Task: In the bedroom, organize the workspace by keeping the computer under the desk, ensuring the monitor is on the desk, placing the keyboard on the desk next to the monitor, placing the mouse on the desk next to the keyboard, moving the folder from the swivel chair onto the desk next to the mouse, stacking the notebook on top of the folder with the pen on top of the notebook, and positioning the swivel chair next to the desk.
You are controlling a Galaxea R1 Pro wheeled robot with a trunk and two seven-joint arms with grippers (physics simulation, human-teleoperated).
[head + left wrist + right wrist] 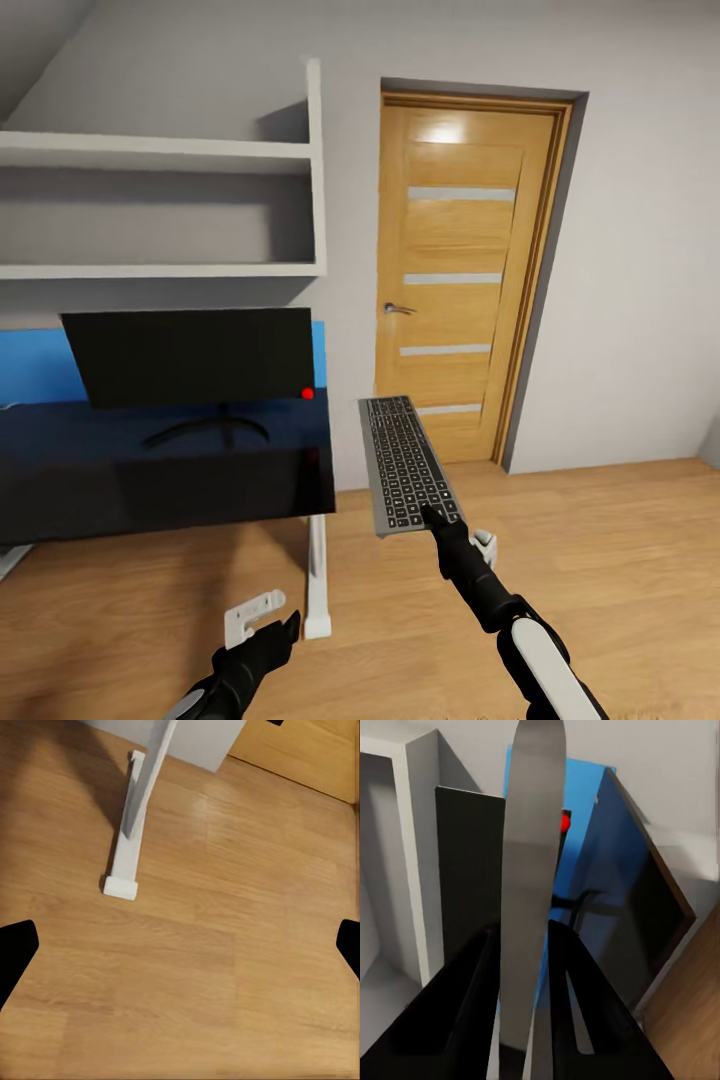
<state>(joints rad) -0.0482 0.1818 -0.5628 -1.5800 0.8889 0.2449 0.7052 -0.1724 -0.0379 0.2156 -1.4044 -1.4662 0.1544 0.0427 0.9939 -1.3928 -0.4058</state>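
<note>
The grey keyboard (405, 463) hangs in the air just right of the desk (150, 470), with my right gripper (436, 519) shut on its near end. The right wrist view shows the keyboard's grey side edge clamped between the two black fingers (472, 997). On the glossy black desk the monitor (195, 353) stands upright on its black stand, a red dot at its lower right corner. Low over the wooden floor by the desk's white leg (317, 575) is my left gripper (280, 630), which is open, with its fingertips (15, 949) far apart and nothing between them.
White wall shelves (170, 210) hang above the desk. A wooden door (460, 270) stands shut to the right. A blue panel (40, 365) lines the wall behind the desk. Bare wooden floor (600, 540) stretches to the right of the desk leg's white foot (124, 862).
</note>
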